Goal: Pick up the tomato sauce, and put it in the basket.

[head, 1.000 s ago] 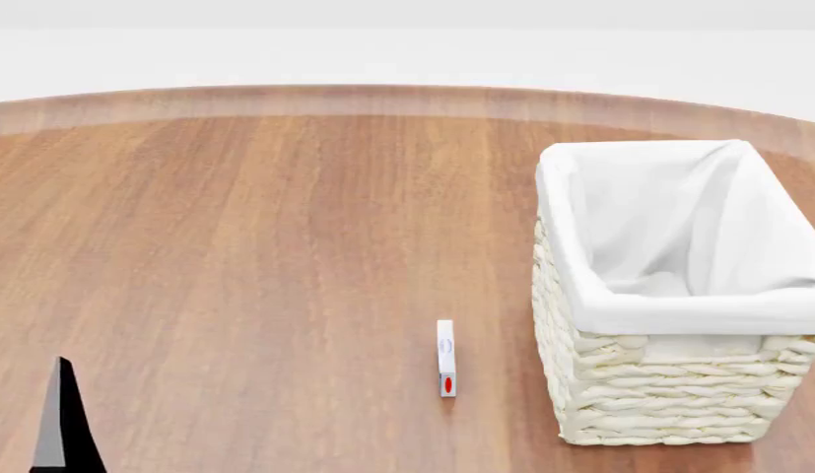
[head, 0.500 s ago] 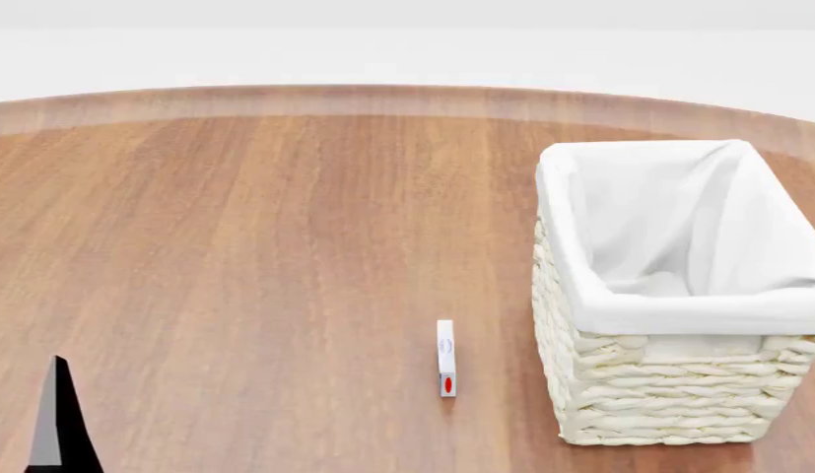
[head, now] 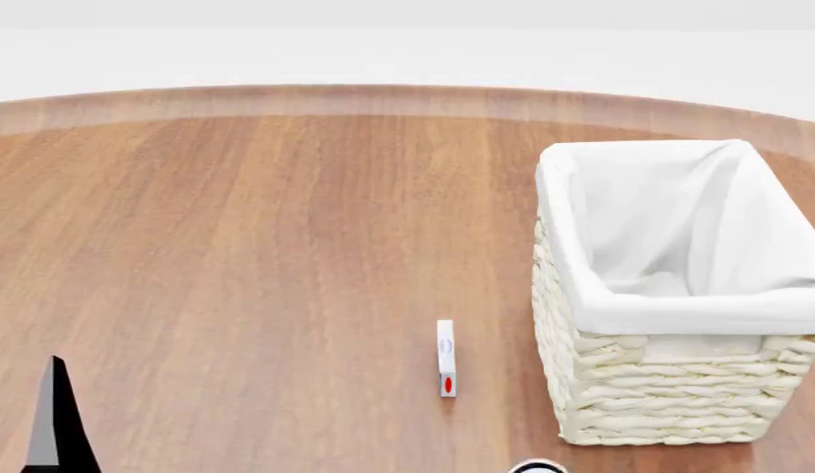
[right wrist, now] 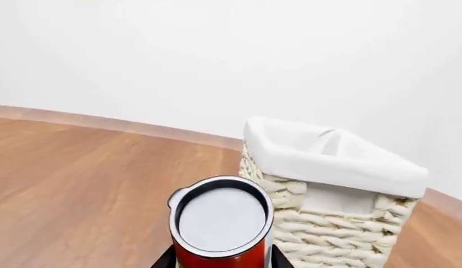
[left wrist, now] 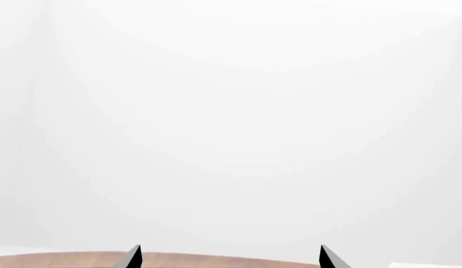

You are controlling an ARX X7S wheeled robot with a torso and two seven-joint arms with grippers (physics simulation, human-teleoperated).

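The tomato sauce is a red can with a silvery top and dark rim. My right gripper is shut on it, with a dark finger on each side. In the head view only the can's top rim peeks in at the bottom edge, left of the basket's front corner. The basket is cream wicker with a white lining and stands at the right; in the right wrist view the basket sits just beyond the can. My left gripper is open, with nothing between its tips; one left fingertip shows at lower left.
A small thin white slab with a red mark lies on the wooden table, left of the basket. The table's curved far edge runs across the back, with a white floor beyond it.
The can's top rim has come into the head view at the bottom edge. The left fingertip has drifted slightly left. The basket and the white slab have not moved.
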